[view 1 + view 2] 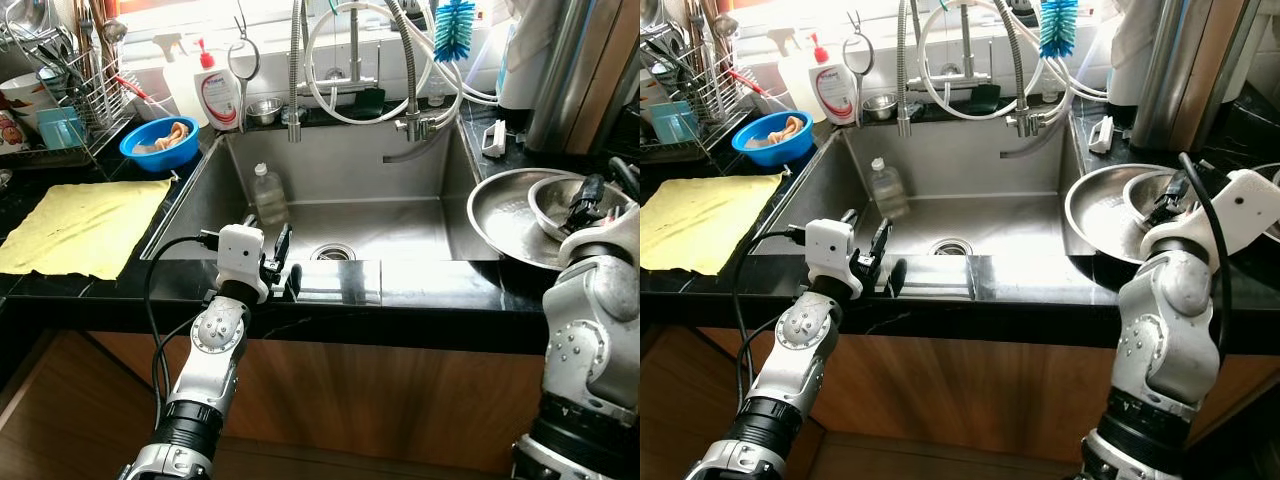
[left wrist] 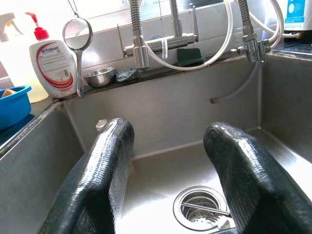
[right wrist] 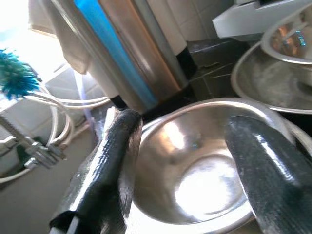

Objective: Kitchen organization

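My left gripper [image 1: 283, 262] hovers open over the front rim of the steel sink [image 1: 400, 170], pointing at the drain [image 2: 202, 207]. A clear plastic bottle [image 1: 268, 193] stands in the sink's far left part, beyond the fingers. On the right counter a small steel bowl [image 3: 195, 161] sits inside a wide steel basin [image 1: 500, 220]. My right gripper [image 1: 1170, 200] is open just above that small bowl, one finger [image 3: 109, 161] at each side of its rim. Nothing is held.
A yellow cloth [image 1: 85, 225] lies on the left counter, with a blue bowl [image 1: 160, 143] and a dish rack [image 1: 70, 90] behind it. A soap bottle [image 1: 218, 92], a strainer [image 1: 242, 60], taps and hoses [image 1: 350, 70] line the back ledge. A tall steel flask [image 1: 565, 70] stands at the far right.
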Tool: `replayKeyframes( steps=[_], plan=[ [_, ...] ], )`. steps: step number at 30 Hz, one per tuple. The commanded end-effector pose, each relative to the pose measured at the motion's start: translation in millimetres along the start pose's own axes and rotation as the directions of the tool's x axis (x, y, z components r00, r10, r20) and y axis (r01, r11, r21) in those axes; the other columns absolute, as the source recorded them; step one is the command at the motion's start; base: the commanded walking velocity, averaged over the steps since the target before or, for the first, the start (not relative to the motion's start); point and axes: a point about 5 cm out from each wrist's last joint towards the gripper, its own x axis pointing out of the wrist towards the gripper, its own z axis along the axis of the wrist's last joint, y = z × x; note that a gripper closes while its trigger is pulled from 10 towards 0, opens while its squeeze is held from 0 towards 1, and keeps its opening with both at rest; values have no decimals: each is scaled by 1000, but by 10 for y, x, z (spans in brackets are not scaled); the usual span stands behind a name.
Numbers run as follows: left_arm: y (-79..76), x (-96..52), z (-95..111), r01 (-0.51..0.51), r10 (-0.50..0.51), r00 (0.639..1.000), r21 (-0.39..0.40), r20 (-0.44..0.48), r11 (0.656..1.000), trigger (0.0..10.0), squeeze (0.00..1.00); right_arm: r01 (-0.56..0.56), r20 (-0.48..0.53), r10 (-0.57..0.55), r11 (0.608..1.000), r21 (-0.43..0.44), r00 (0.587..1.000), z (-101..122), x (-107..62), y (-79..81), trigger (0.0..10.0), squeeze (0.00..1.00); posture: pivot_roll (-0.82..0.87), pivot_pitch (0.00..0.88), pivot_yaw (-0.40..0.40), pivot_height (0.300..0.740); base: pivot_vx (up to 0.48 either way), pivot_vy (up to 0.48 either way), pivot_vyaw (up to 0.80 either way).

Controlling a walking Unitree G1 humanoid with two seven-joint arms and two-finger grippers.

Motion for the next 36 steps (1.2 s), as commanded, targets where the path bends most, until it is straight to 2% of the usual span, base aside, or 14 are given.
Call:
replayKeyframes(
  steps=[1, 2, 3, 4, 10, 15, 17, 18, 22, 28, 36],
  plan=[
    [78, -28, -26, -21, 21, 1000, -2, -19, 1000, 10000, 0, -37, 30, 36, 999, 24, 999, 50, -47, 102, 10000, 1000, -304, 0, 149, 740, 0, 0, 0],
    [78, -29, -27, -20, 20, 1000, -2, -20, 1000, 10000, 0, -43, 31, 42, 999, 28, 999, 50, -49, 114, 10000, 1000, -304, 0, 149, 740, 0, 0, 0],
    [75, -32, -29, -18, 18, 1000, -1, -20, 1000, 10000, 0, -58, 33, 58, 998, 15, 998, 47, -60, 160, 10000, 541, -303, 0, 148, 740, 0, 0, 0],
    [74, -33, -29, -18, 18, 1000, -1, -20, 1000, 10000, 0, -64, 33, 63, 998, 15, 997, 39, -71, 190, 10000, 0, -303, 0, 148, 740, 0, 0, 0],
    [94, -51, -35, -20, 20, 1000, 5, -21, 1000, 10000, 0, -83, 9, 83, 994, 76, 997, -77, -169, 320, 10000, 0, -289, 0, 145, 740, 0, 0, 0],
    [96, -56, -38, -19, 19, 1000, 8, -20, 1000, 10000, 0, -54, 31, 50, 992, 115, 998, -79, -219, 299, 10000, 0, -287, 0, 143, 740, 0, 0, 0],
    [88, -51, -29, -18, 18, 1000, 6, -16, 1000, 10000, 0, 14, 43, -18, 996, 88, 999, -62, -202, 183, 10000, 0, -289, 0, 143, 740, 0, 0, 0],
    [88, -51, -29, -18, 18, 1000, 6, -16, 1000, 10000, 0, 14, 43, -18, 996, 88, 999, -62, -202, 183, 10000, 0, -289, 0, 143, 740, 0, 0, 0],
    [73, -44, -27, -15, 15, 1000, 2, -15, 1000, 10000, 0, 80, 54, -80, 997, 4, 995, -23, -120, -10, 10000, 0, -296, 0, 146, 740, 0, 0, 0],
    [70, -46, -30, -15, 15, 1000, 0, -16, 1000, 10000, 0, 124, 101, -121, 992, -33, 988, 71, -82, -161, 10000, 0, -296, 0, 143, 740, 0, 0, 0],
    [67, -46, -30, -18, 18, 1000, -1, -17, 1000, 10000, 0, 190, 102, -182, 979, -74, 978, 89, -26, -331, 10000, 0, -296, 0, 143, 740, 0, 0, 0]
  ],
)
